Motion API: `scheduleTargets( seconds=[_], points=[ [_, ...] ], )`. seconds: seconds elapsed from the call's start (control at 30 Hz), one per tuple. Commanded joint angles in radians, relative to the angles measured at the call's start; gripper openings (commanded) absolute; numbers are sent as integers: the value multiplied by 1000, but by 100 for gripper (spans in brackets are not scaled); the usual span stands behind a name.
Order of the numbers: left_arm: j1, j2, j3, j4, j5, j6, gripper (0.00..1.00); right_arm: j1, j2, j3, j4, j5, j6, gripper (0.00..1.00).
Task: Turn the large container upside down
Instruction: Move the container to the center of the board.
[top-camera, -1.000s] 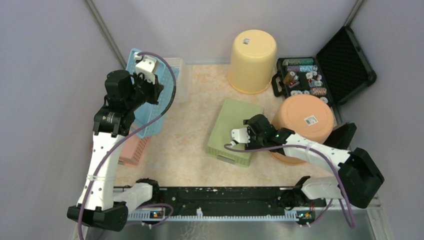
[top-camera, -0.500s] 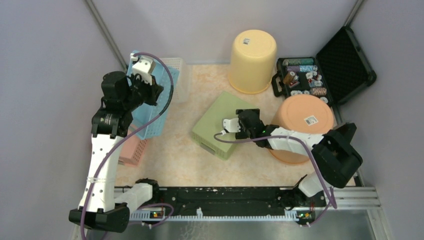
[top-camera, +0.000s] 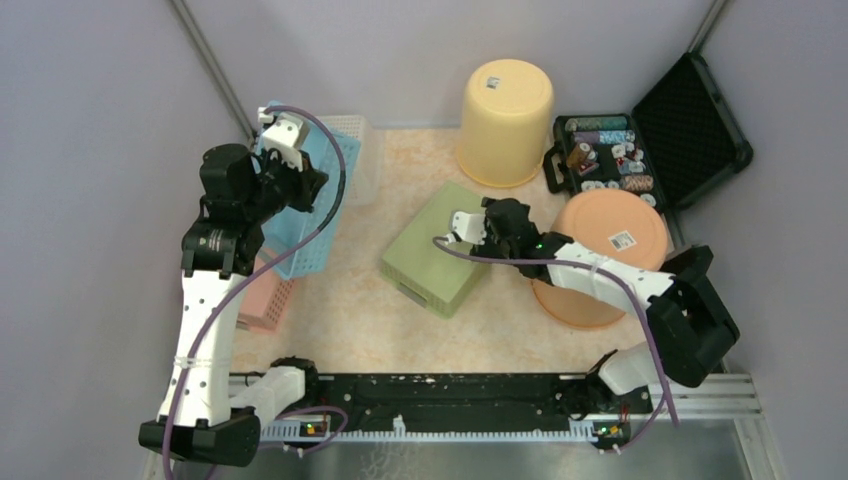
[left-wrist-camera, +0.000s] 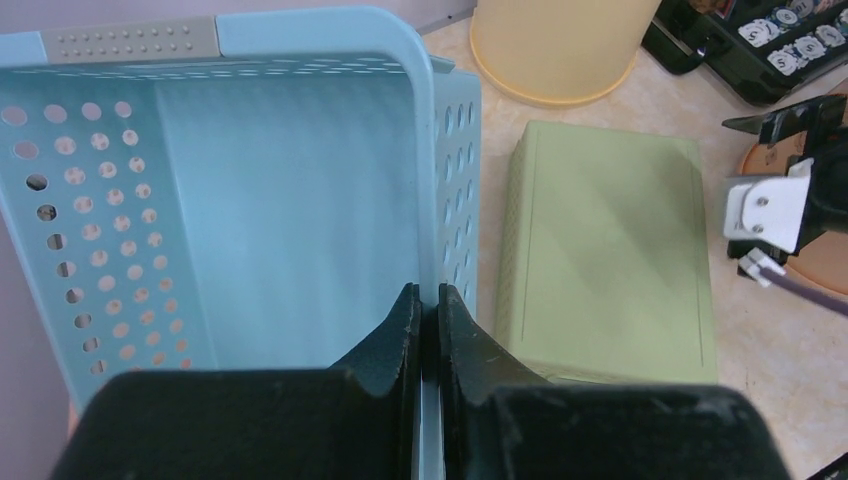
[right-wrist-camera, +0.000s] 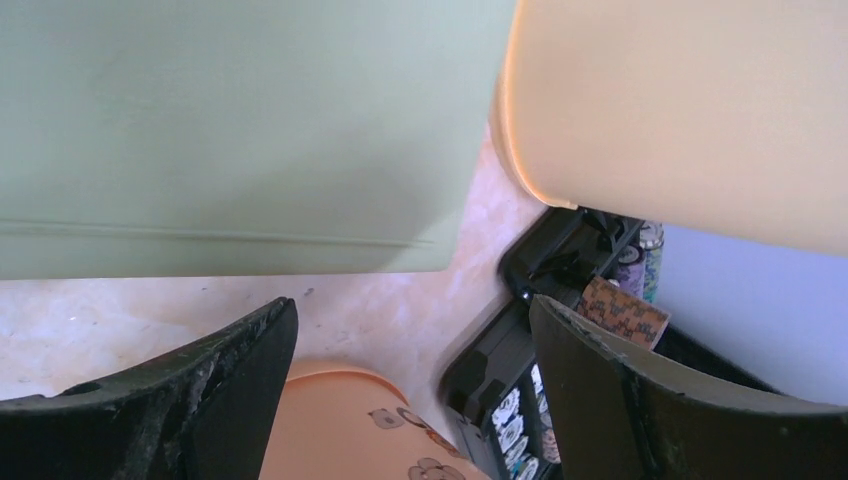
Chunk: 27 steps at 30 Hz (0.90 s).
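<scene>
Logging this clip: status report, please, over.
Left jaws shut on blue basket wall; basket tilted, not yet over. Right jaws open, empty, by upturned green bin. Pink basket and white basket close alongside.

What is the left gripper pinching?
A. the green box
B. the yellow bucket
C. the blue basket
C: the left wrist view shows the left gripper shut on the side wall of the blue basket.
</scene>
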Motion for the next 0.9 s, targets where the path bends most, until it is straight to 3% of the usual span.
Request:
scheduleTargets(
  seconds=[0.0,0.37,0.87],
  points=[
    [10,-21,5,88,33,-7,0,-42,-45,71,-72,-42,116,86],
    [28,-19,4,91,61,-21,0,-86,61,153,-128,35,194,81],
    [44,-25,-6,98,86,-29,0,-116,214,253,20,46,193,80]
  ],
)
